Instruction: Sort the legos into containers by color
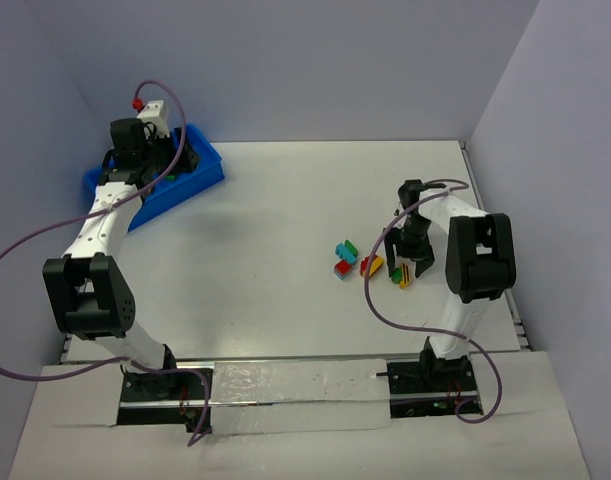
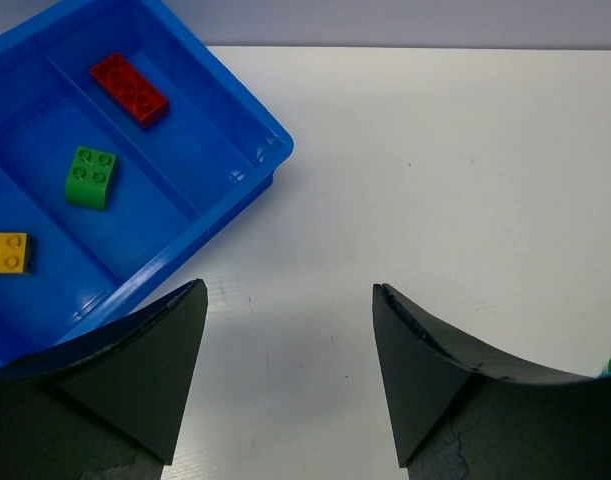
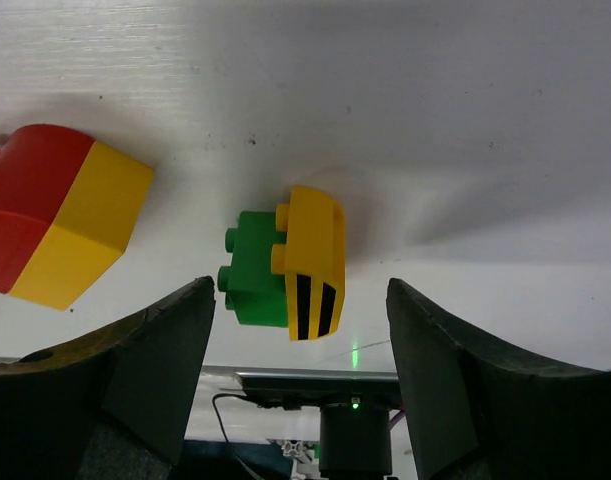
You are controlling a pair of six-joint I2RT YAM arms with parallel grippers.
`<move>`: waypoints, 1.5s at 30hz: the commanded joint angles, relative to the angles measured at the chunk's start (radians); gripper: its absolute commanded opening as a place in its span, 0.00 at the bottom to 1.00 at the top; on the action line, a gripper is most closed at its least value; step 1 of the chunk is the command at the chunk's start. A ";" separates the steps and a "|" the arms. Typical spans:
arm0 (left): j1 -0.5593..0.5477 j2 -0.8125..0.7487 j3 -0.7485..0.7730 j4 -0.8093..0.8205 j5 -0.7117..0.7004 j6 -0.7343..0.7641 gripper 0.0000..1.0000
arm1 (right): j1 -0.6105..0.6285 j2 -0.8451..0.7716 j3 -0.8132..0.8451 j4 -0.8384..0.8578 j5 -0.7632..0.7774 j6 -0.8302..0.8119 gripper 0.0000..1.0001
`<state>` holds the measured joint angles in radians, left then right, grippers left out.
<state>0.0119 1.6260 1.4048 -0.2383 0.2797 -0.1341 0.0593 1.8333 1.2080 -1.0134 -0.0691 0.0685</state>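
The blue bin (image 1: 201,178) stands at the far left; in the left wrist view its wall (image 2: 253,170) frames a red brick (image 2: 130,88), a green brick (image 2: 91,177) and a yellow brick (image 2: 5,252) in separate compartments. My left gripper (image 2: 289,330) is open and empty above the bin. My right gripper (image 3: 300,330) is open over a green brick (image 3: 253,270) joined to a yellow-black striped brick (image 3: 313,262). A red-and-yellow brick pair (image 3: 60,222) lies to its left. Teal, green and red bricks (image 1: 345,258) cluster on the table.
The right arm (image 1: 470,255) stands over the brick cluster near the table's right edge. The left arm's white-and-black wrist with a red cap (image 1: 138,102) is over the bin. Purple cables loop from both arms.
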 commanded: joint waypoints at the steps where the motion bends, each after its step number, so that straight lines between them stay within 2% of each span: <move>1: -0.003 -0.023 0.037 -0.018 -0.014 0.017 0.76 | 0.007 0.014 -0.011 0.021 0.017 0.025 0.73; 4: -0.003 -0.023 0.035 -0.022 -0.011 0.019 0.76 | 0.007 0.024 -0.014 0.020 0.003 0.019 0.66; 10: -0.004 -0.015 0.039 -0.029 0.014 0.012 0.77 | 0.004 0.025 0.007 0.001 -0.084 -0.017 0.34; 12: -0.004 -0.019 0.038 -0.018 0.069 -0.004 0.77 | -0.001 0.012 0.062 -0.023 -0.143 -0.051 0.18; 16: -0.004 -0.043 0.020 0.046 0.157 -0.048 0.77 | -0.019 -0.023 0.236 -0.062 -0.284 -0.108 0.03; 17: -0.004 -0.053 0.015 0.088 0.194 -0.082 0.77 | -0.019 -0.019 0.330 -0.066 -0.334 -0.095 0.01; 20: -0.014 -0.060 0.008 0.180 0.284 -0.165 0.78 | -0.018 0.004 0.563 -0.024 -0.390 0.017 0.00; 21: -0.036 -0.060 0.008 0.242 0.304 -0.216 0.78 | -0.016 0.023 0.642 0.005 -0.412 0.113 0.00; 27: -0.153 -0.039 0.015 0.428 0.328 -0.325 0.78 | 0.065 0.105 0.859 0.195 -0.478 0.467 0.00; 29: -0.189 -0.028 0.017 0.466 0.334 -0.343 0.78 | 0.088 0.109 0.858 0.263 -0.514 0.557 0.00; 32: -0.279 -0.001 0.013 0.535 0.310 -0.357 0.79 | 0.113 0.113 0.777 0.481 -0.618 0.822 0.00; 34: -0.322 0.014 0.021 0.543 0.282 -0.347 0.78 | 0.121 0.124 0.759 0.544 -0.634 0.928 0.00; 40: -0.457 0.083 0.085 0.509 0.157 -0.233 0.72 | 0.158 0.121 0.781 0.592 -0.644 1.005 0.00; 45: -0.468 0.143 0.139 0.498 0.132 -0.296 0.70 | 0.171 0.102 0.770 0.606 -0.654 1.021 0.00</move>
<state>-0.4579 1.7353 1.4614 0.2355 0.4698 -0.4075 0.2103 1.9865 1.9690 -0.4894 -0.6872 1.0285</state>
